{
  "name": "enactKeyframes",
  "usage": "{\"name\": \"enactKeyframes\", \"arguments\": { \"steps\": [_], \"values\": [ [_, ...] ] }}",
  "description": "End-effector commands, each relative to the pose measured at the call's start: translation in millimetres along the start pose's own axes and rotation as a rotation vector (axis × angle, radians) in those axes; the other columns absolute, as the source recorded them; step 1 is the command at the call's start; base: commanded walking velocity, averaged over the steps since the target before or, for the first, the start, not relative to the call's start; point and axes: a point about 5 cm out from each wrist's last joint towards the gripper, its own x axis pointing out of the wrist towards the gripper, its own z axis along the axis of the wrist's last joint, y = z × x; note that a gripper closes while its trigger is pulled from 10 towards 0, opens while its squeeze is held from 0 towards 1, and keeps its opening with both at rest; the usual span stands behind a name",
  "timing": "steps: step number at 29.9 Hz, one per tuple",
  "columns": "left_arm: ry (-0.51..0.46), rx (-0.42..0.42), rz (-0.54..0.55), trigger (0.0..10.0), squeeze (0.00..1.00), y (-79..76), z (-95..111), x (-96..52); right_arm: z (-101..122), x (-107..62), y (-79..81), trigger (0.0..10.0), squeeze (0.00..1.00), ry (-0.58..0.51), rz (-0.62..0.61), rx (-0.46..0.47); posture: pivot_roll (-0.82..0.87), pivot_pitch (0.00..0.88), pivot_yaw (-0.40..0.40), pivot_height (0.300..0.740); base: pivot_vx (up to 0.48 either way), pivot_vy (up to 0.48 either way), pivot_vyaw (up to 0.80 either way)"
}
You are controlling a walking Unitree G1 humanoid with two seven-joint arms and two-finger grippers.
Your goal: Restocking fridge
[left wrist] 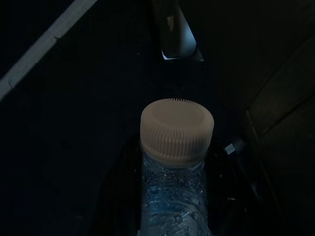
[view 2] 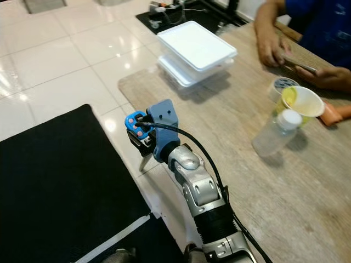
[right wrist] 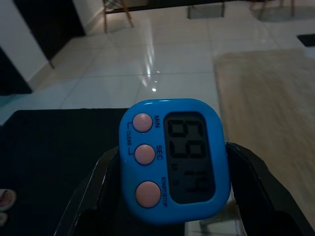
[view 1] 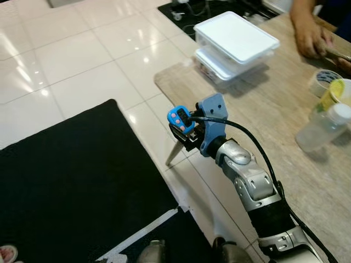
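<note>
My right gripper is raised beside the near corner of the wooden table, shut on a small blue kitchen timer with pink buttons and a digital display. The same timer sits at the end of the silver right arm. In the dark left wrist view, my left gripper holds a clear water bottle with a white ribbed cap; droplets cover its neck. A second clear bottle with a white cap stands on the table.
Two stacked white lidded containers sit at the table's far corner. A yellow cup and a tape roll stand near a person's hands. A black mat covers the tiled floor at left.
</note>
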Motion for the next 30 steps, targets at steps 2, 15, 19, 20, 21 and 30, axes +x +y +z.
{"name": "enactKeyframes", "arguments": {
  "steps": [2,15,19,20,21,30],
  "values": [
    [-0.003,-0.037,-0.013,10.0,0.0,-9.3,-2.1,2.5,-3.2,-0.2,0.0,10.0,0.0,0.001,0.003,0.006,-0.04,0.239,0.003,0.74,0.0,0.0,0.73],
    [-0.02,-0.056,0.002,10.0,0.0,-7.7,5.1,4.2,-6.1,1.4,-0.1,10.0,0.0,-0.008,0.003,0.001,-0.03,0.218,0.0,0.74,0.0,0.0,0.72],
    [-0.023,-0.06,0.001,10.0,0.0,-8.1,5.9,4.5,-6.4,1.7,0.1,10.0,0.0,-0.008,0.005,-0.001,-0.03,0.212,-0.002,0.74,0.0,0.0,0.73],
    [-0.023,-0.063,0.001,10.0,0.0,-8.1,6.0,4.6,-6.4,1.9,0.2,10.0,0.0,-0.008,0.006,-0.002,-0.03,0.212,-0.002,0.74,0.0,0.0,0.73],
    [-0.023,-0.064,0.001,10.0,0.0,-8.2,6.1,4.6,-6.4,2.0,0.1,10.0,0.0,-0.009,0.007,-0.003,-0.03,0.212,-0.002,0.74,0.0,0.0,0.73],
    [-0.025,-0.072,-0.001,10.0,0.0,-9.9,6.4,5.3,-6.5,2.7,0.1,10.0,0.0,-0.011,0.011,-0.006,-0.03,0.205,-0.008,0.74,0.0,0.0,0.73]
  ]
}}
